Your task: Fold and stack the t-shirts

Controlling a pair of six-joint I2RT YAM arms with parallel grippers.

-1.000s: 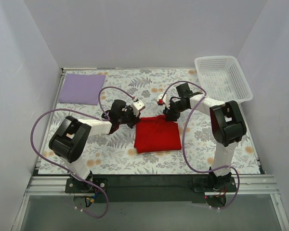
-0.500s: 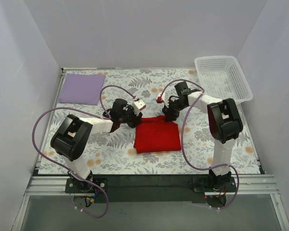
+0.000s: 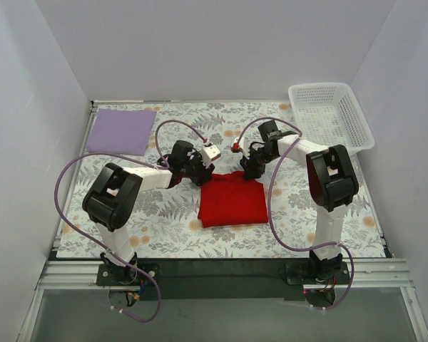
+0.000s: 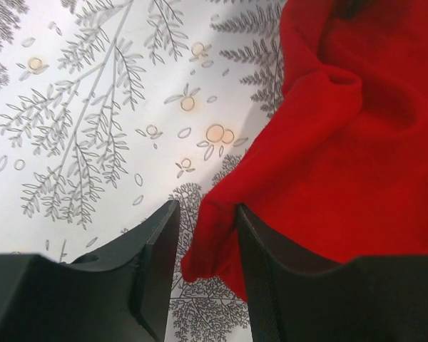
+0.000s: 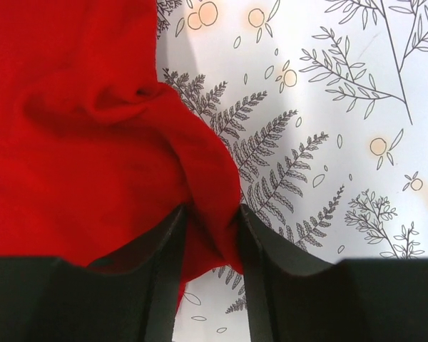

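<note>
Left claw (image 4: pixel 207 208) released, red shirt (image 4: pixel 342 142) corner loose between its fingers; right claw (image 5: pixel 212 210) is also open, the edge loose between its fingers. From overhead, both grips are hidden.

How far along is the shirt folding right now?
The lavender t-shirt lies folded flat. The red t-shirt is a folded square, its far corners between the fingers of the left tool and right tool. Stacking is not yet done: the shirts lie apart.
</note>
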